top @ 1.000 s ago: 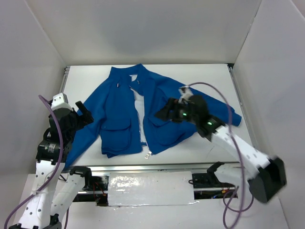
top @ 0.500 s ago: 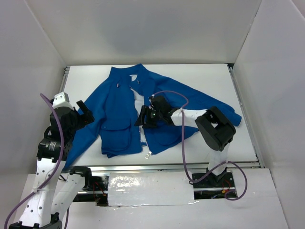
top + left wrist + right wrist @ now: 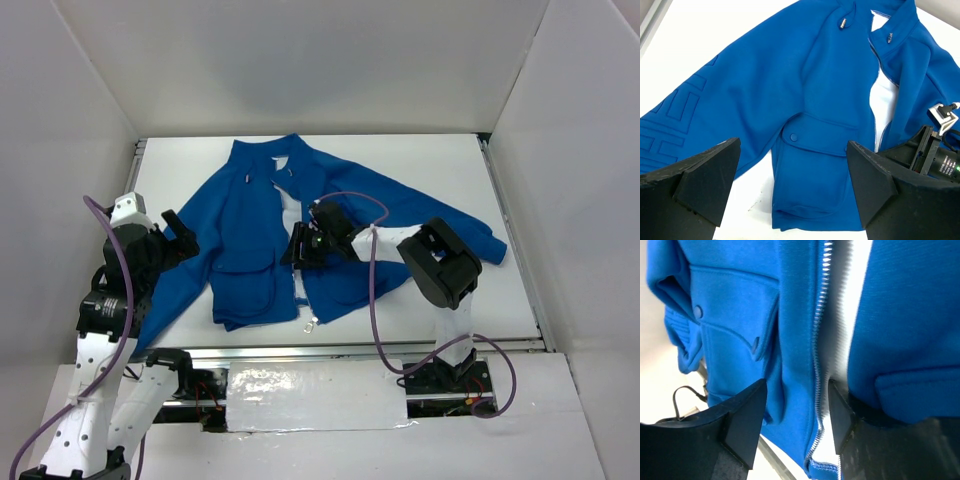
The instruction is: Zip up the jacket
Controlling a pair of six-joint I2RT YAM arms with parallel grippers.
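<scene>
The royal-blue jacket point(image 3: 250, 225) lies flat and open-fronted on the white table, collar at the far side, with the white lining point(image 3: 293, 225) showing between the panels. My right gripper point(image 3: 297, 250) is open low over the front gap. In the right wrist view it point(image 3: 795, 410) straddles one front panel's edge and its silver zipper teeth point(image 3: 816, 375). A silver zipper end point(image 3: 312, 322) hangs at the hem. My left gripper point(image 3: 182, 236) is open and empty over the jacket's left sleeve; in its wrist view it point(image 3: 792, 185) hovers above a flap pocket point(image 3: 815, 137).
White walls stand round the table on three sides. A metal rail point(image 3: 350, 350) runs along the near edge. The right arm's purple cable point(image 3: 372, 290) loops over the jacket's right panel. The right gripper's body point(image 3: 932, 155) shows in the left wrist view.
My right arm swung left from over the jacket's right side to the front opening, then settled slightly lower-left. My left gripper stayed still.
</scene>
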